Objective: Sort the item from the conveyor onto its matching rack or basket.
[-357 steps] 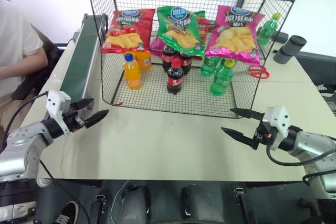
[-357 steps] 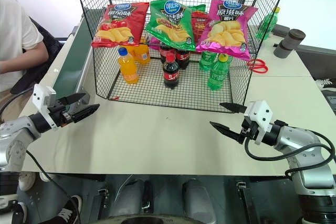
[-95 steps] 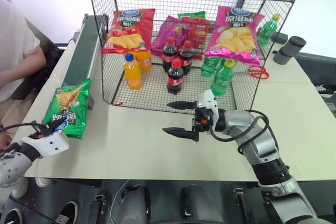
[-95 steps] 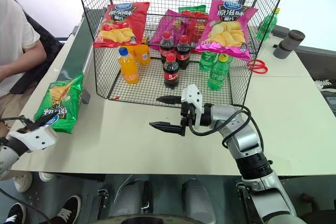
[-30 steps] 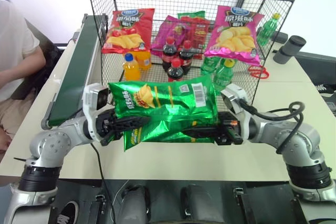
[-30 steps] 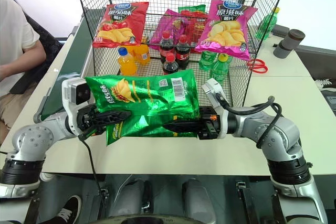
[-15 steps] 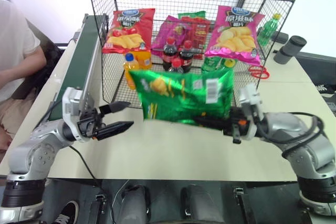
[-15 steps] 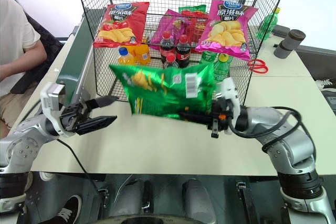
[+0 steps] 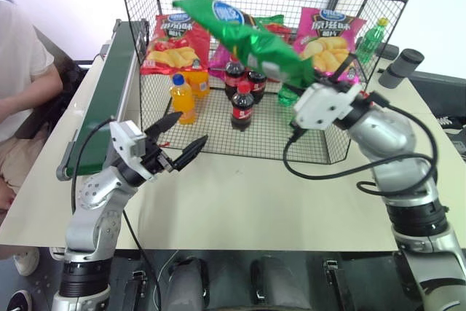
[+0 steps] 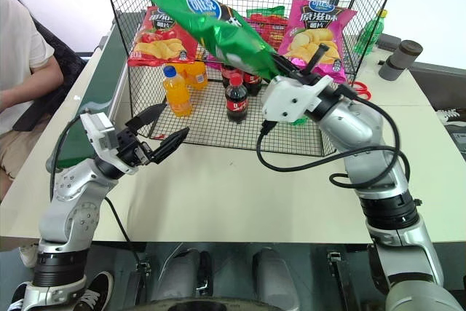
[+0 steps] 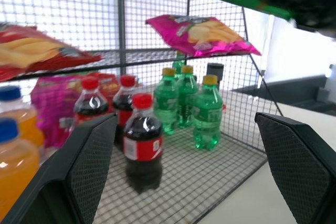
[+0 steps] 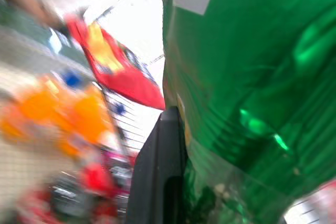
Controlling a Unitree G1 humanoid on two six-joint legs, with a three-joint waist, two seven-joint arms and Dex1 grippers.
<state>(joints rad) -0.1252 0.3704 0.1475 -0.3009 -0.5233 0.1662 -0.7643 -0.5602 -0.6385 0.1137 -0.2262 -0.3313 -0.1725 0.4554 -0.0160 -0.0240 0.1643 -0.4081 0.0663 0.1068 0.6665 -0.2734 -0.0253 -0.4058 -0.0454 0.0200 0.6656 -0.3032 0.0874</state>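
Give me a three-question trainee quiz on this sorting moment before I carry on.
1. True or false: the left gripper is open and holds nothing.
2. Which gripper holds the green chip bag?
3. The green chip bag is: A) lying on the conveyor, B) held up in front of the black wire rack, C) lying on the table.

Key: 1 true. 2 the right gripper. 3 B.
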